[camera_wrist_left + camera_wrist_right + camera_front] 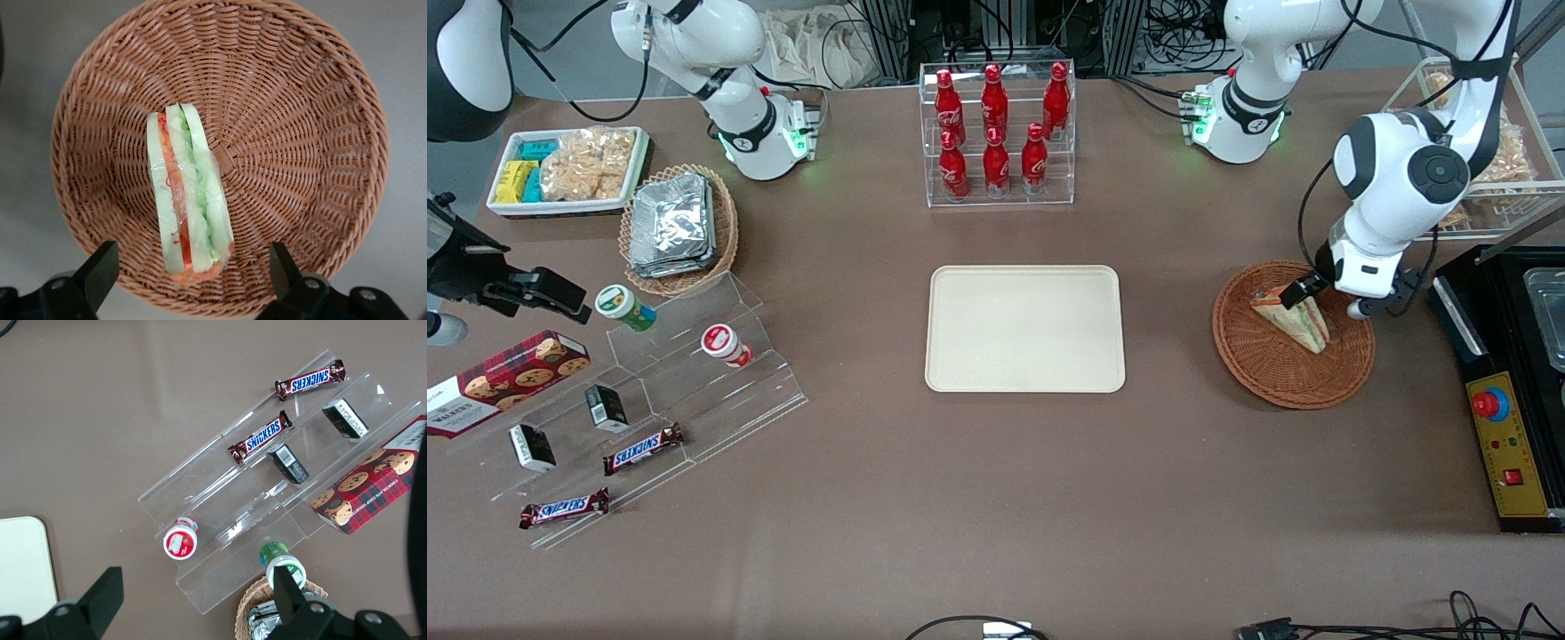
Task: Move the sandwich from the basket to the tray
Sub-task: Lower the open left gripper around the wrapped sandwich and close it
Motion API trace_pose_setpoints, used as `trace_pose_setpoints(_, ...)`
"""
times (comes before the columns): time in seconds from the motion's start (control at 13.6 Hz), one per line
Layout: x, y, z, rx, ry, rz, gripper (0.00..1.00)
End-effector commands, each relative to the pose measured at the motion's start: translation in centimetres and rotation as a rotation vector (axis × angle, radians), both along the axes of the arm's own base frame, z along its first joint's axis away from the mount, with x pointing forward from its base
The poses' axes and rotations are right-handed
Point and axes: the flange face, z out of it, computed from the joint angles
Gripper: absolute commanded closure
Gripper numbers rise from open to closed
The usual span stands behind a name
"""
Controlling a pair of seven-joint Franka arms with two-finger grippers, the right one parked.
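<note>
Brown cloth covers the table (978, 498), and most of the readable writing sits toward the parked arm's end: two bars marked SNICKERS (644, 449) on a clear stepped stand (694, 391), and a red tartan cookie box (503, 380) lettered WALKERS. Red bottles (993, 133) in a clear rack stand at twelve o'clock from the tray (1024, 328), their white script too small to read.

At the table's middle lies the tray, bare table on all four of its sides. At three o'clock from it, well apart, sits the basket (1280, 369), toward the working arm's end, a black control box (1507, 436) near its rim.

Inside the basket lies the sandwich (189, 210), on its side, layers showing. In the front view its long axis runs from ten o'clock to four o'clock, the four o'clock end lying near the basket's centre.

Above the basket's farther part hangs the gripper (190, 273), spread wide and holding nothing; one finger (100, 270) shows on each side of the sandwich's broad end, neither touching it.
</note>
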Motion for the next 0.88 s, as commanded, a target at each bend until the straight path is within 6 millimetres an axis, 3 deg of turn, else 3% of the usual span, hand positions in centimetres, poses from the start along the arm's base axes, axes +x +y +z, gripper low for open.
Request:
trace_pose_setpoints(0.0, -0.4, 0.6, -1.4, 0.005, -0.026, 0.037, 0.00)
trace_pose_setpoints(0.74, -0.8, 1.3, -6.0, -0.012, -0.046, 0.078, 0.00)
trace_pose_setpoints(0.81, -0.7, 1.3, -6.3, -0.013, -0.043, 0.089, 0.07)
